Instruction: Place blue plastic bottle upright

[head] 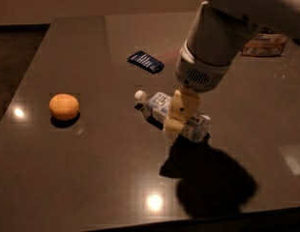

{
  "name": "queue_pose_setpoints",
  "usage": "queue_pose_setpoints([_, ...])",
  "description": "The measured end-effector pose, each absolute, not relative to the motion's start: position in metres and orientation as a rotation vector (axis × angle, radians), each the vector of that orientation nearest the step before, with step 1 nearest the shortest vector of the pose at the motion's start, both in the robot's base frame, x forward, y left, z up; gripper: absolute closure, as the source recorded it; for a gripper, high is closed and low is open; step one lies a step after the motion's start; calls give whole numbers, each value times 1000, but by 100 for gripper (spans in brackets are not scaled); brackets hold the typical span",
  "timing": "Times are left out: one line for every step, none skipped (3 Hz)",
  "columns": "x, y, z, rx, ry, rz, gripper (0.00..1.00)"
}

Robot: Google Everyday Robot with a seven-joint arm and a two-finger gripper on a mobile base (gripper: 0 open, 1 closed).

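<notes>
Progress is early: the bottle [157, 105] lies on its side near the middle of the worktop [92, 178], white cap pointing up-left towards the far edge, base pointing down-right. Nothing of the standing-up has been done yet.

The tool [178, 114] hangs from the pale arm [213, 47] and sits right over the bottle's middle, its yellowish tip crossing in front of the label and held well above the worktop. Whether the tool is apart, together or clamped on the bottle, I cannot tell from this view, so I cannot say either whether the grasp has begun. What is left is to secure the hold, lift, turn the bottle base-down and set it standing.

An orange [64, 106] rests well apart to the left, and a flat dark blue packet [145, 62] lies beyond the bottle.

As for writing, the bottle's label shows pale blue and white print, but no word can be read. The packet carries a row of white marks, unreadable. A light-coloured bag [263, 43] at the far right has dark lettering that cannot be made out.
</notes>
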State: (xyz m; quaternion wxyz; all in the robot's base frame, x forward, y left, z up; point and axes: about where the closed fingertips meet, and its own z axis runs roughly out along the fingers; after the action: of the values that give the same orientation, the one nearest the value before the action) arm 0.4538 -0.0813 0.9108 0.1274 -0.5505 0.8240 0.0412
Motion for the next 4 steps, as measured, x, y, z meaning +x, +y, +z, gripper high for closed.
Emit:
queue_pose_setpoints([465, -55, 888, -1624, 2453, 87, 0])
queue_pose_setpoints([478, -37, 871, -1645, 2499, 25, 0])
queue_pose_setpoints([492, -34, 856, -1641, 2555, -42, 0])
queue_pose_setpoints([503, -37, 852, -1620, 2589, -81, 18])
